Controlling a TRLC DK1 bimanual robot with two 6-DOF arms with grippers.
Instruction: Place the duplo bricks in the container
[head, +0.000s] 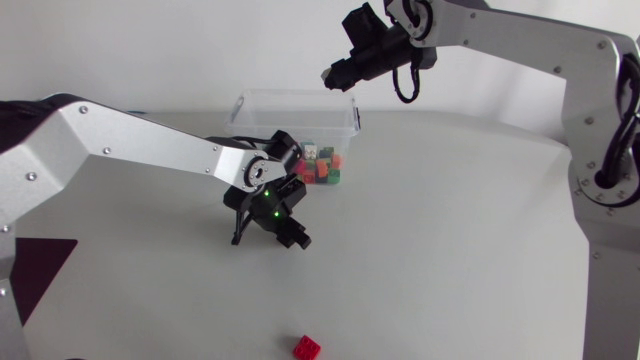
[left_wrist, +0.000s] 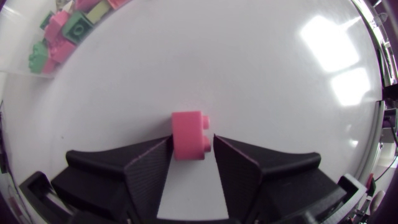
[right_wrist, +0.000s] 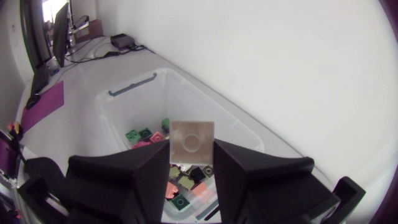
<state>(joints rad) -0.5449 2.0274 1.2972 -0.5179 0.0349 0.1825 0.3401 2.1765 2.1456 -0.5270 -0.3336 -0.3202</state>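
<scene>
left fingers stand open around a pink two-stud brick, right fingers clamp a pale beige square brick over the clear container.

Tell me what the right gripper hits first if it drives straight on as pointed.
The right gripper, shut on a tan brick, points into the container; it would probably meet the loose bricks on its floor first.
</scene>
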